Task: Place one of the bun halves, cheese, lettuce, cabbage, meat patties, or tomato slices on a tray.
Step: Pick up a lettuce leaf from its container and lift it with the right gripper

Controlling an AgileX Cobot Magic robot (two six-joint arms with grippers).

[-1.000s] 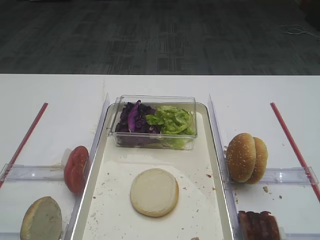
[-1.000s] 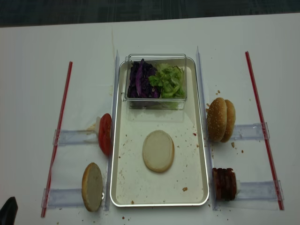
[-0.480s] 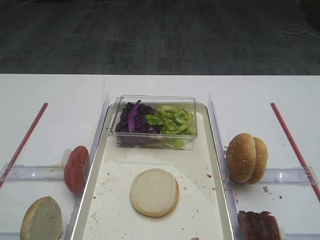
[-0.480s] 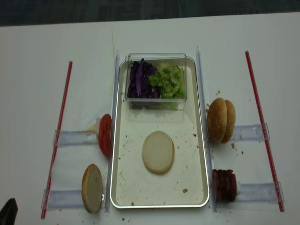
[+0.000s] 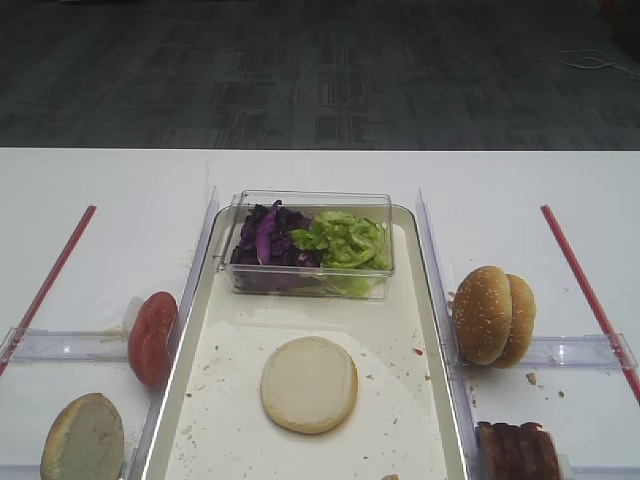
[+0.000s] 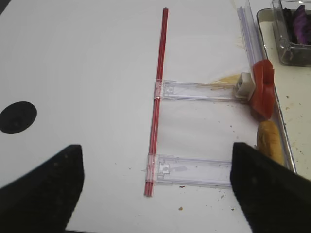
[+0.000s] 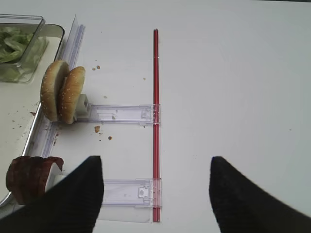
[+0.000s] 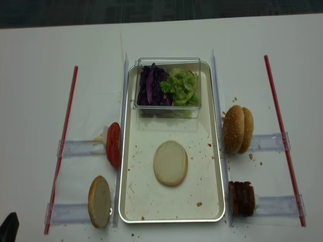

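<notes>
Right wrist view: right pincer (image 7: 154,194) gapes wide, holding nothing; meat patties (image 7: 30,178) stand on edge just to its left, nearest this arm.

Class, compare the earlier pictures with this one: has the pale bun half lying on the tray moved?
No. The pale bun half lies in the same spot on the tray, just as far from the clear box.

Exterior high: frontal, oblique downward, close on the tray (image 5: 425,330), floor beyond. Realsense: near-vertical overhead, farther back, whole table with both red strips (image 8: 279,126). Right wrist: steep downward over the table's right side, sharing the sesame buns (image 7: 62,92); left wrist likewise over the left, sharing the tomato slice (image 6: 262,90).
</notes>
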